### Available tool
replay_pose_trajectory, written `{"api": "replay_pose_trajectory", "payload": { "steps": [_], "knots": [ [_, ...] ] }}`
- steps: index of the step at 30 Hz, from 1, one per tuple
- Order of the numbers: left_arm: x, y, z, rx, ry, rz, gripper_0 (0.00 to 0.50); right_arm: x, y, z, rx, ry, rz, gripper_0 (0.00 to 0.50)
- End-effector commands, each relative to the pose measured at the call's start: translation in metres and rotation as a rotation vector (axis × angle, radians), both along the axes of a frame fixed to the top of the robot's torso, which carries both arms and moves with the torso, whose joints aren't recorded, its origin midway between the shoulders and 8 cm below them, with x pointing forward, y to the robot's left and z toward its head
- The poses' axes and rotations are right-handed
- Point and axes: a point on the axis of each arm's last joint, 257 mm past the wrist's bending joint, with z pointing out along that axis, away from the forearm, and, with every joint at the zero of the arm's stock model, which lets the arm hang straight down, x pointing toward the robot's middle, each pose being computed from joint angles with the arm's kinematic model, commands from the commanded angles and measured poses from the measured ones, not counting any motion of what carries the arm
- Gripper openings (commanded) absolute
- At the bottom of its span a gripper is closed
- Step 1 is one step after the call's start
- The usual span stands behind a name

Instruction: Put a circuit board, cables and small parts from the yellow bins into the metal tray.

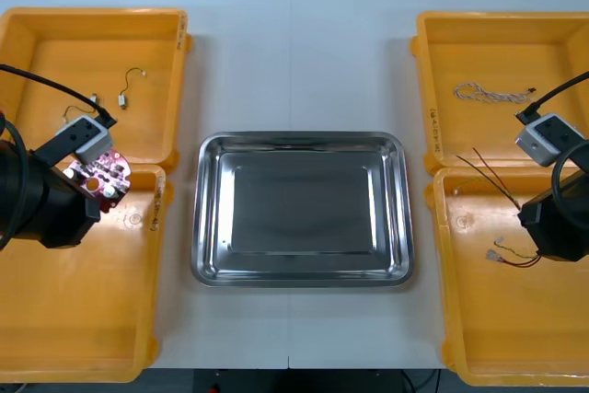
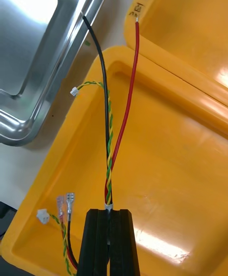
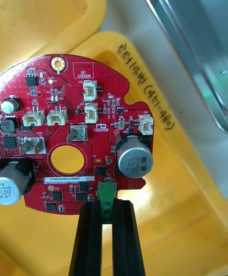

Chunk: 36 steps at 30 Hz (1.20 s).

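Risk first: my left claw [image 3: 107,208] pinches the circuit board [image 3: 61,128] only by a green connector on its edge, so I reckon the board could swivel or slip w/ any quick swing. It hangs mid-left of the front view, over the seam btwn the two left bins. Right claw [image 2: 110,212], far right over the lower-right bin [image 1: 479,338], is clamped on a red-and-yellow cable bundle [image 2: 110,162]. The long loose ends could snag the bin wall or tray rim.

Metal tray [image 1: 301,140], centre of bench [image 1: 239,62], holds nothing yet. Upper-left bin [image 1: 55,20]: small cables with connectors. Upper-right bin [image 1: 460,29]: pale twisted cable [image 1: 492,92]. Lower-left bin [image 1: 74,319] looks bare.
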Motion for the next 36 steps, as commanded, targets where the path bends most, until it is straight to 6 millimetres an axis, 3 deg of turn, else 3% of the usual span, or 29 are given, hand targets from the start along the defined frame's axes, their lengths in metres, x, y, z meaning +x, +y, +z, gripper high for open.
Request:
{"api": "replay_pose_trajectory", "payload": {
  "steps": [1, 27, 36],
  "knots": [
    [0.009, -0.03, 0.014, -0.033, -0.051, 0.0, 0.0, -0.003, 0.014, 0.007, -0.023, -0.029, 0.03, 0.0],
    [0.016, -0.113, 0.0, -0.151, -0.063, 0.125, 0.0, -0.006, 0.017, 0.0, -0.083, -0.033, 0.064, 0.0],
    [0.013, -0.132, -0.013, -0.154, -0.052, 0.138, 0.0, -0.006, 0.018, 0.0, -0.084, -0.034, 0.067, 0.0]
  ]
}}
